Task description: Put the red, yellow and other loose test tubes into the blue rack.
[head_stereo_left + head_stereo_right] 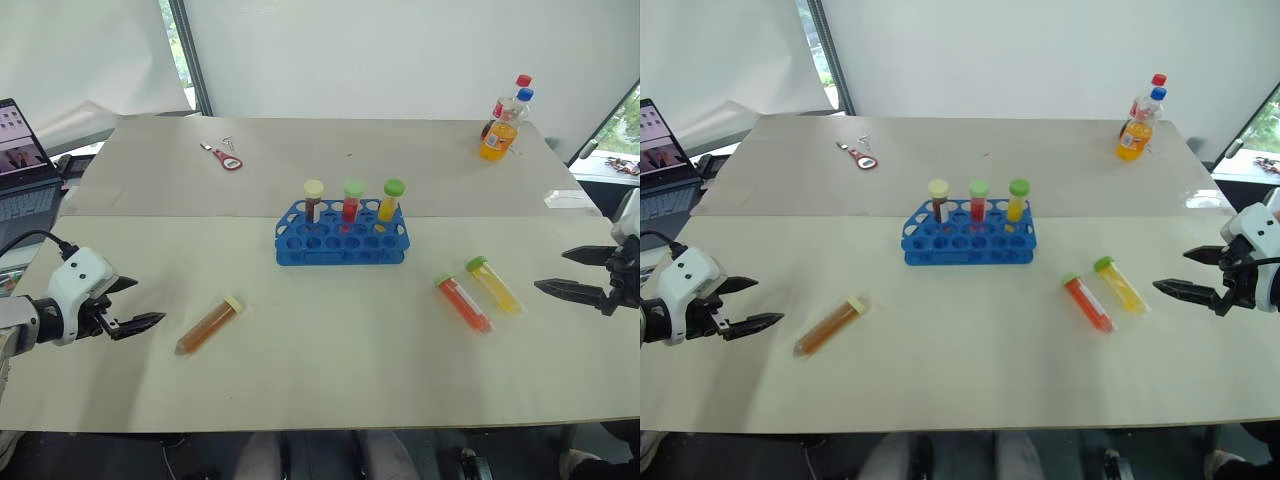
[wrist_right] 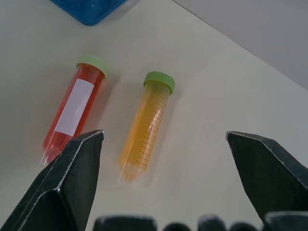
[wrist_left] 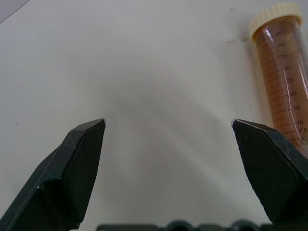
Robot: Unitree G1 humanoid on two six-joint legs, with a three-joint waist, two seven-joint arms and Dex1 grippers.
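Observation:
The blue rack (image 1: 342, 243) stands mid-table with three capped tubes upright in its back row. An amber tube with a cream cap (image 1: 209, 325) lies to the rack's front left. My left gripper (image 1: 148, 301) is open just left of it, and the tube (image 3: 281, 72) lies beside one finger in the left wrist view. A red-orange tube (image 1: 463, 303) and a yellow tube (image 1: 494, 285), both green-capped, lie side by side to the rack's front right. My right gripper (image 1: 551, 270) is open a short way right of them, and in the right wrist view the yellow tube (image 2: 147, 125) lies between its fingers.
An orange soda bottle (image 1: 498, 135) and a second bottle stand at the far right corner. A red-handled tool (image 1: 228, 158) lies at the far left of the table. A laptop (image 1: 20, 165) sits off the table's left side.

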